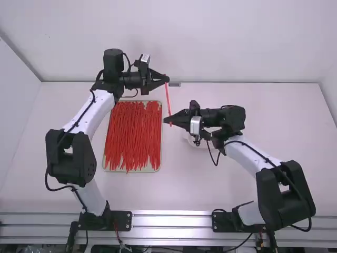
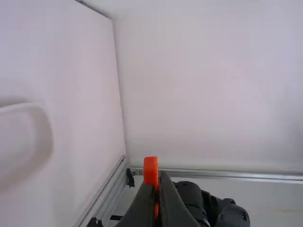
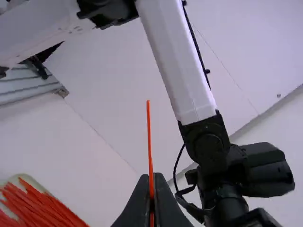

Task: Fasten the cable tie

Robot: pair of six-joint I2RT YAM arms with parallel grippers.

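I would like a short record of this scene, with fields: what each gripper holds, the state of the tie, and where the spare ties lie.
left gripper: shut on one end of the cable tie
right gripper: shut on the other end
cable tie: red, straight, stretched between the two grippers, not looped
spare ties: red pile on a tray, beside the left arm
task state: tie not yet fastened

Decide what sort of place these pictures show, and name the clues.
Most likely a robotics lab work cell: left arm and right arm mounted on an aluminium rail, a white table enclosed by white panels, a tray of red cable ties.
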